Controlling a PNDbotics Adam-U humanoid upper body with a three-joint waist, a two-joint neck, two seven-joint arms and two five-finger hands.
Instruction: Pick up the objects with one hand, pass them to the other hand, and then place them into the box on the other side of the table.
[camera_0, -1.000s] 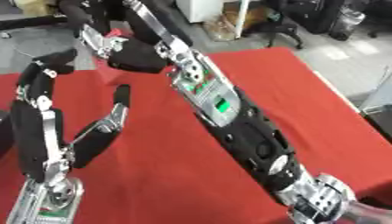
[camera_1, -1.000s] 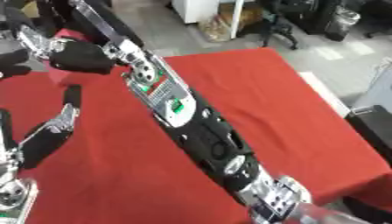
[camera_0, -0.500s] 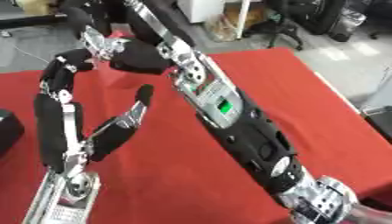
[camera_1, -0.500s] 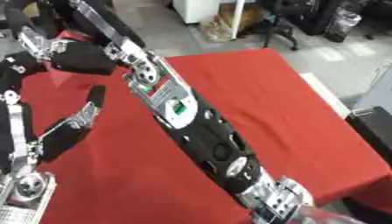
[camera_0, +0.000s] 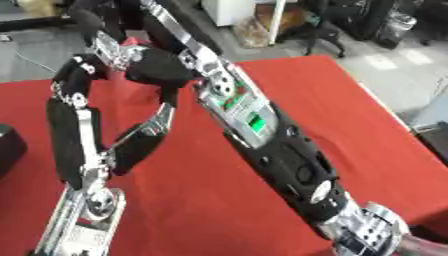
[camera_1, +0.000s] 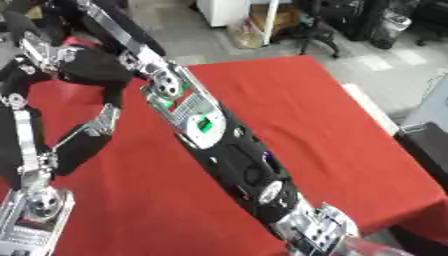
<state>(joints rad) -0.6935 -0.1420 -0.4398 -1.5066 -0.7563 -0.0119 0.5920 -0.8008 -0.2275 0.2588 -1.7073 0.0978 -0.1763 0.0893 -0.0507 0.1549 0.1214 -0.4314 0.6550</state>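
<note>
A small red object (camera_0: 131, 41) is seen only as a patch of colour where the two hands meet, above the far part of the red table (camera_0: 350, 115). The right hand (camera_0: 157, 67) appears closed around it, while the left hand (camera_0: 96, 52) reaches in with curled fingers, presumably for the handover. Whether the left fingers already grip cannot be told.

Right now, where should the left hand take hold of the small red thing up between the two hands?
Probably its exposed lower part: the small red thing peeks out below the black right hand, which holds it higher up, and the left hand comes from below.
</note>
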